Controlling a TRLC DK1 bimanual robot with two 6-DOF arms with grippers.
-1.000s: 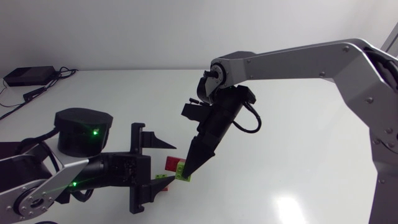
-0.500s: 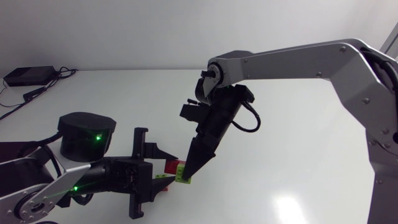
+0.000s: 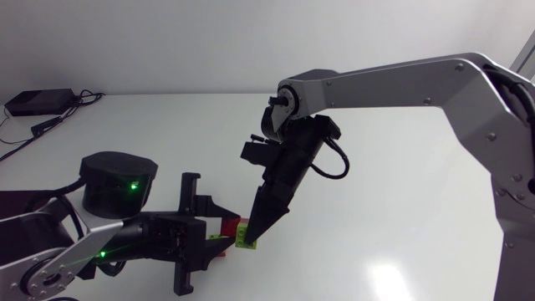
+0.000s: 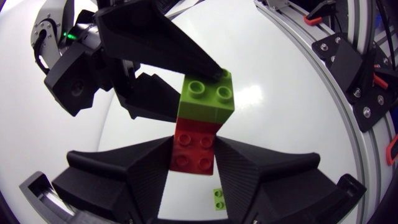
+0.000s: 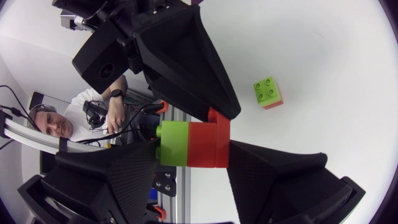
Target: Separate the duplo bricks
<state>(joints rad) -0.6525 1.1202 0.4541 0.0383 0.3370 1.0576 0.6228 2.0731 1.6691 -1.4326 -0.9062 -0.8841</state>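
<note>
A green duplo brick (image 4: 207, 99) is stuck onto a red duplo brick (image 4: 193, 151), and the pair hangs well above the white table (image 3: 376, 167). My left gripper (image 4: 194, 155) is shut on the red brick, one finger on each side. Coming in at a slant, my right gripper (image 3: 251, 232) holds the pair, one finger on the green brick (image 3: 242, 237) and one on the red. In the right wrist view the green brick (image 5: 173, 144) and the red brick (image 5: 208, 144) sit between the right gripper's (image 5: 193, 158) fingers, and a left finger touches the red end.
A second small stack, a green brick on an orange-red one (image 5: 268, 93), lies on the table under the grippers (image 4: 217, 199). A black box with cables (image 3: 38, 102) sits at the back left corner. My left arm's dark base (image 3: 117, 180) stands at the left.
My left gripper's fingers have come together from wide open onto the red brick. The right arm holds its place with the pair of bricks.
</note>
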